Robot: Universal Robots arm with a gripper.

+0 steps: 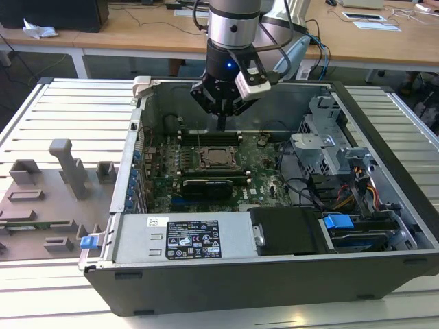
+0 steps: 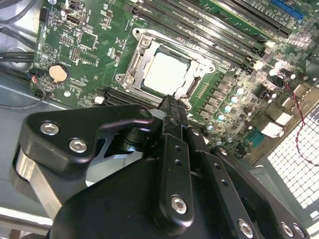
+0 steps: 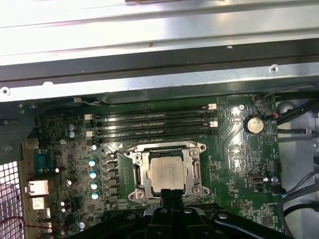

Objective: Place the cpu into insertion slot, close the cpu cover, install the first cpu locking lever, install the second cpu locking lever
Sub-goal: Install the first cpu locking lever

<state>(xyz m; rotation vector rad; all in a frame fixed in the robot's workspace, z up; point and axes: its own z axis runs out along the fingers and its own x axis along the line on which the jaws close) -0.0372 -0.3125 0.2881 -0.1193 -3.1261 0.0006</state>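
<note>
Where the exterior view's left begins, a slatted metal table [image 1: 68, 116] carries a grey fixture plate [image 1: 41, 205] with upright blocks and a small blue clip [image 1: 88, 240] near the case. Behind the table run wooden desks [image 1: 137, 31], with crumpled paper [image 1: 38, 29] on one.

The open computer case [image 1: 274, 281] lies on its side at the middle of the table, its power supply [image 1: 192, 236] along the near wall. On the green motherboard [image 1: 264, 175] sits the insertion slot [image 1: 206, 159]. The cpu [image 3: 168, 173] lies flat in it, and the cpu cover [image 2: 148, 49] is down around it as a silvery frame. The memory slots [image 3: 152, 124] run just beside the socket, and a coin cell [image 3: 254, 124] sits farther off.

The gripper [image 1: 221, 123] hangs above the board near the case's far wall. Its fingers are pressed together with nothing between them, and the tip is just short of the socket's edge. In both wrist views its black body covers the board on the near side of the socket.

Toward the exterior view's right stand a metal drive cage [image 1: 329, 147], loose cables [image 1: 309, 192] and a blue tab [image 1: 337, 221].
</note>
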